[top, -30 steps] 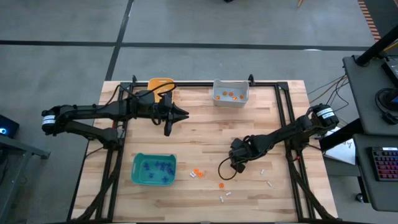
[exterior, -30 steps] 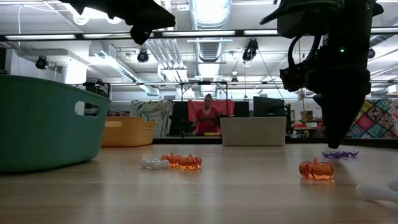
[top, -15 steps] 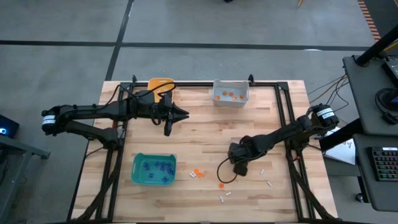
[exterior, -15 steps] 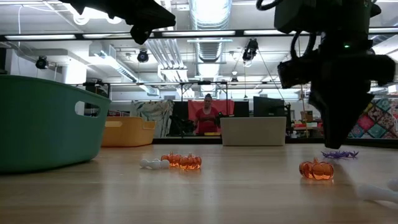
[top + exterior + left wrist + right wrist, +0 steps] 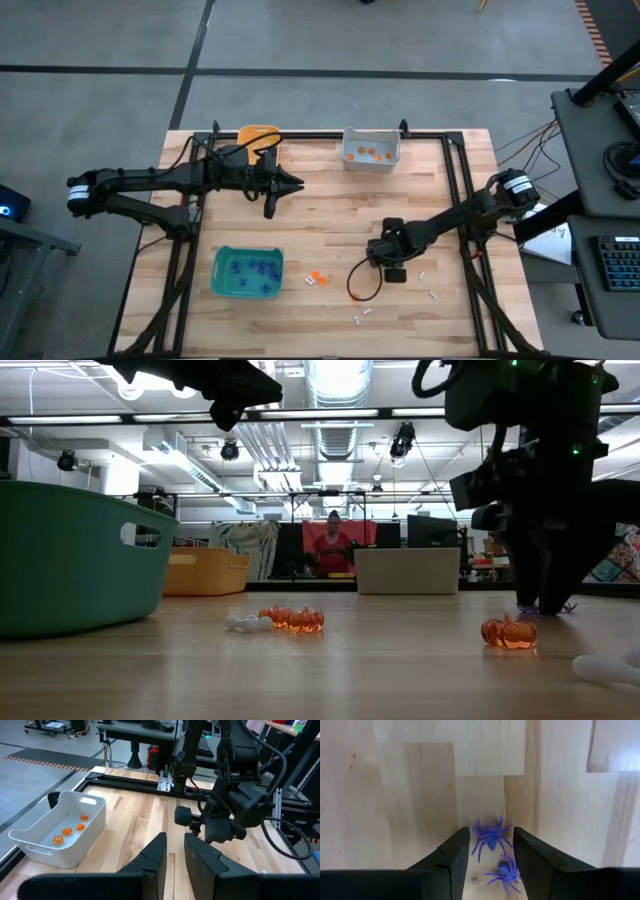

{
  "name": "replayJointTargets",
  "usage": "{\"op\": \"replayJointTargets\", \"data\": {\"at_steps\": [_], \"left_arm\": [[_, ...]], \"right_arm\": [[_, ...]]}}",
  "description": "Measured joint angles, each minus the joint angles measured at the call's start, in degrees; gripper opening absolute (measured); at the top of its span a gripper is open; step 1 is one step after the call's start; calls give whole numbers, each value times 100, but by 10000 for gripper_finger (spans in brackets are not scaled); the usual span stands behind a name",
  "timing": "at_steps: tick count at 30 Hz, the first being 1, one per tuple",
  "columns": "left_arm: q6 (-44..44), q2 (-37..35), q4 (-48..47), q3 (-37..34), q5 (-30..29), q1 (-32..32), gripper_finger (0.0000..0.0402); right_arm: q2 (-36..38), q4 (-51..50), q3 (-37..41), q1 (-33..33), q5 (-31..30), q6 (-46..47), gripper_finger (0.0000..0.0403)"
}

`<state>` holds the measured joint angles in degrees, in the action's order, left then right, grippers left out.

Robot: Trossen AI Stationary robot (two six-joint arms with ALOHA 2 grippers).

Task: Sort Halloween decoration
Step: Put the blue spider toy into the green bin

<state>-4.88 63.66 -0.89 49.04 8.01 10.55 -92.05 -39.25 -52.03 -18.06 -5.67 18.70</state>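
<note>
Two purple spiders (image 5: 491,839) (image 5: 504,871) lie on the wooden table. My right gripper (image 5: 491,831) points down over them, open, one finger on each side of them. In the high view it is right of the table's middle (image 5: 386,262). Orange pumpkins (image 5: 293,619) (image 5: 508,632) and small white pieces (image 5: 362,315) lie on the table around it. More spiders fill the teal bin (image 5: 247,272), and pumpkins sit in the grey bin (image 5: 371,150). My left gripper (image 5: 292,183) hangs above the far left of the table, its fingers a narrow gap apart, with nothing between them.
An orange-yellow bin (image 5: 258,135) stands at the far edge, left of the grey one. A black cable loop (image 5: 358,285) hangs from my right arm over the table near the pumpkins. A dark frame (image 5: 455,180) runs along the table's edges.
My right gripper has rolled about its own pointing line and opened, and its fingertips now stand lower, close to the table around the purple spiders. The trinkets on the table have stayed where they were.
</note>
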Motion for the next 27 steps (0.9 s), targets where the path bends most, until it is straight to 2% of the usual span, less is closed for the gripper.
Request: {"op": "replayJointTargets", "data": {"at_steps": [7, 19, 27], "left_arm": [[53, 0, -1, 0, 1, 0, 50], [55, 0, -3, 0, 3, -1, 50], [52, 0, -3, 0, 5, -2, 50]], "right_arm": [[-264, 42, -20, -4, -13, -78, 123], [-269, 25, -111, -11, 31, -186, 16], [-142, -368, -316, 9, -139, -219, 9]]}}
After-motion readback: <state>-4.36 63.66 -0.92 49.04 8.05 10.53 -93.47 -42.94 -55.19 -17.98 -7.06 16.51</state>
